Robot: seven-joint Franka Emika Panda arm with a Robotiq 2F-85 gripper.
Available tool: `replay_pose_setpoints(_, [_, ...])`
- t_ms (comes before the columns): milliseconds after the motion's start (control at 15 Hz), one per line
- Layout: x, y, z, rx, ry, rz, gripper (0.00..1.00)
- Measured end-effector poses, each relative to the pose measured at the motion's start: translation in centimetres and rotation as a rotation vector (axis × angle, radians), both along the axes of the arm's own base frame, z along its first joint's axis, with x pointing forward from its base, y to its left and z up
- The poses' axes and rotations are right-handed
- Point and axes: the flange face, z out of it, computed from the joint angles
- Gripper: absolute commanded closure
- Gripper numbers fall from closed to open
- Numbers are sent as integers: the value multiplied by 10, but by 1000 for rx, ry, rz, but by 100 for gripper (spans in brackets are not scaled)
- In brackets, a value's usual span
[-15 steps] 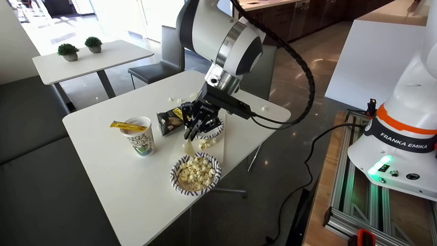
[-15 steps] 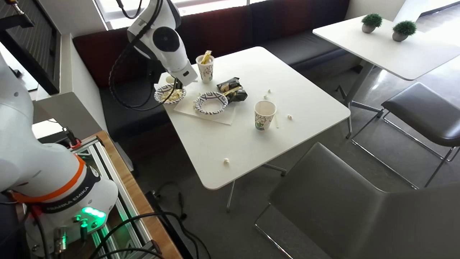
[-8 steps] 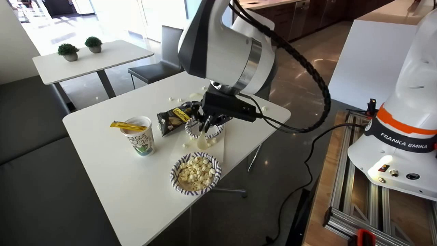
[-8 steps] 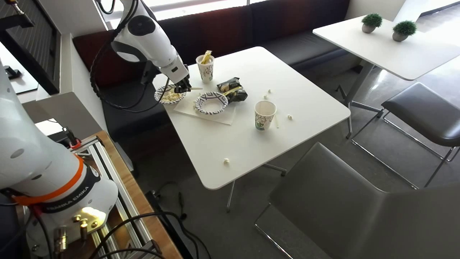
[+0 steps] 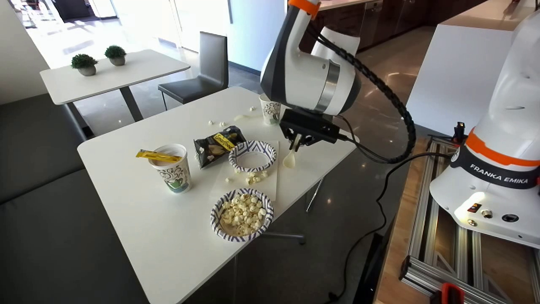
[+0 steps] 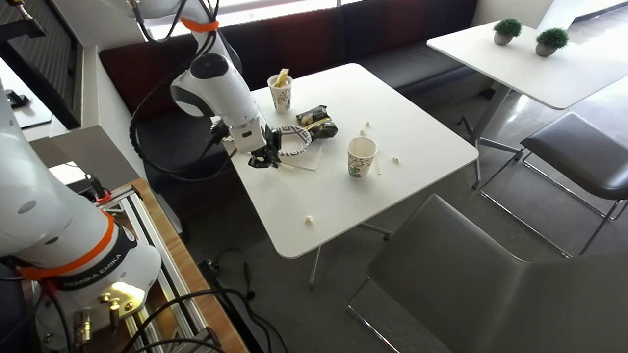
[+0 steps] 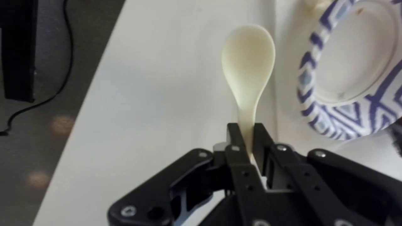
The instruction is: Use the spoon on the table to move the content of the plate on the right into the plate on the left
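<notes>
Gripper (image 7: 246,138) clamps the spoon (image 7: 248,62) by the handle, one finger (image 7: 233,135) on either side, the spoon's bowl beyond them. Farthest left of the bare plate (image 5: 253,160), in an exterior view, is a bench (image 5: 36,139). Behind that plate, well to its left, two plants (image 5: 83,63) stand on a small table (image 5: 143,69). On the white table (image 5: 164,236), left of the bare plate and well apart from it, an upright cup (image 5: 175,175) carries a yellow packet (image 5: 158,156) across its mouth. Between that cup and the bare plate lies a black bag (image 5: 211,154), so close to the plate's rim that I cannot tell whether they touch. In front of the bare plate and slightly left sits the popcorn plate (image 5: 215,217), filled with popcorn (image 5: 244,209); loose popcorn (image 5: 253,179) lies between the two, on the sheet (image 5: 271,181) beneath the bare plate. Inside the bare plate the wrist view shows a brown speck (image 7: 360,11). Behind the plate, a little right, stands a second cup (image 5: 270,113), partly covered by the arm (image 5: 310,80). Just right of the bare plate, apart from it, the spoon hangs tilted, bowl end down; how high I cannot tell. Farthest right of the bare plate is the robot's base (image 5: 489,194).
</notes>
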Motion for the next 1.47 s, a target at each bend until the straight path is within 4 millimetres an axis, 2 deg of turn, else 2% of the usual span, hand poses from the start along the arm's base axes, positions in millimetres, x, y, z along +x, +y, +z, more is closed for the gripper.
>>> replay_pose_setpoints(133, [-12,-18,-13,3,49,-21,97])
replay_pose_setpoints(267, [-18,-25,-24,30,95,12,97])
replay_pose_setpoints(533, [-4,-28,-29,45,123,82,97])
replay_pose_setpoints(600, [1,-30,-28,39,127,96,61])
replay_pose_setpoints(733, [14,-35,-25,21,136,117,54])
replay_pose_setpoints(867, [32,-40,-17,-6,141,146,38])
replay_pose_setpoints(1000, [59,-41,2,-57,102,194,23])
replay_pose_setpoints(1200, [99,-29,37,-119,62,270,1])
replay_pose_setpoints(1467, [128,6,87,-192,186,411,0])
